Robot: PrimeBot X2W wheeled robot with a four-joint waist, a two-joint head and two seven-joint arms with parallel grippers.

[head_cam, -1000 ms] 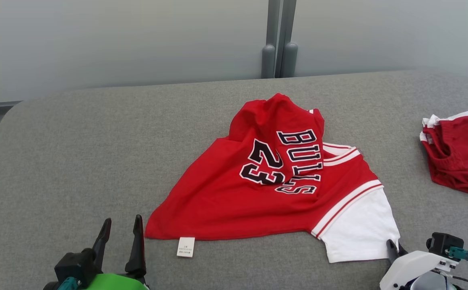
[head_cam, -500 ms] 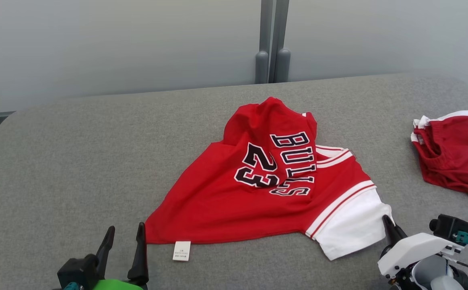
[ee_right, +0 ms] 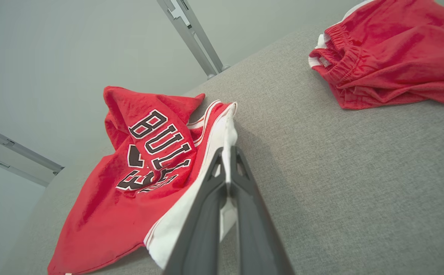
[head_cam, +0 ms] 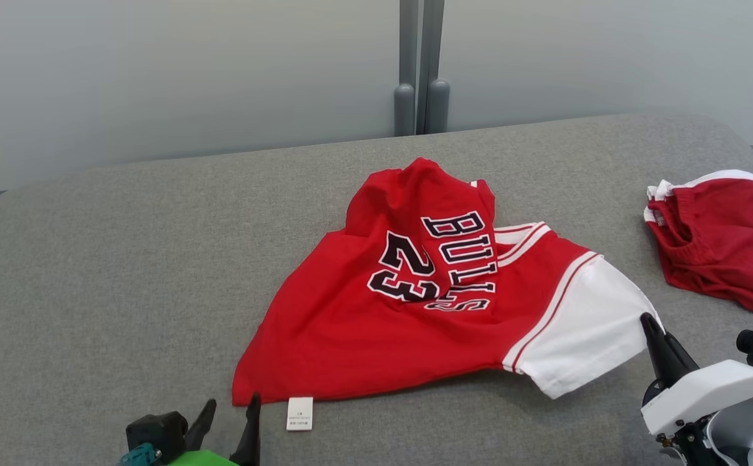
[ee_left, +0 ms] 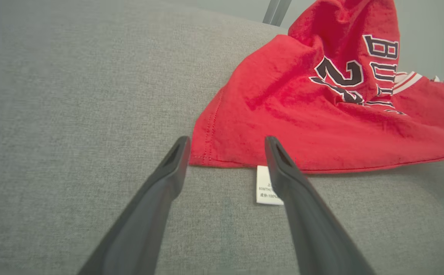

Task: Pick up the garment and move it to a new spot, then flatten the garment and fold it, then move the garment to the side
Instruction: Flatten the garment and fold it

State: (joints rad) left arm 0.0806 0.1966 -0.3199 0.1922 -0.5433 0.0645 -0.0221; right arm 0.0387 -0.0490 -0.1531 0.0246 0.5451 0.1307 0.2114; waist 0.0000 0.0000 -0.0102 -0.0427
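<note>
Tugged up and rightward since a second ago, the white sleeve (head_cam: 583, 323) of the crumpled red "BULLS 23" jersey (head_cam: 376, 323) sits pinched in the right claw (ee_right: 227, 151), clamped on its edge. The body lies mid-way across the grey fabric-covered tabletop (head_cam: 123, 259). The left claw (head_cam: 232, 401) gapes wide at the hem corner, beside a small white label (head_cam: 299, 413). Bunched red shorts (head_cam: 719, 259) lie well apart, far right.

Red fabric jersey (head_cam: 350, 323): white sleeve (head_cam: 583, 336), red-and-white striped trim (head_cam: 551, 304), black lettering (head_cam: 457, 259) outlined in white. Small white care label (head_cam: 299, 413), dark print. Grey woven cushion surface (head_cam: 123, 259), plain. Crumpled red shorts (head_cam: 726, 252), white waistband (head_cam: 656, 192). Pale grey wall panels (head_cam: 156, 77).
</note>
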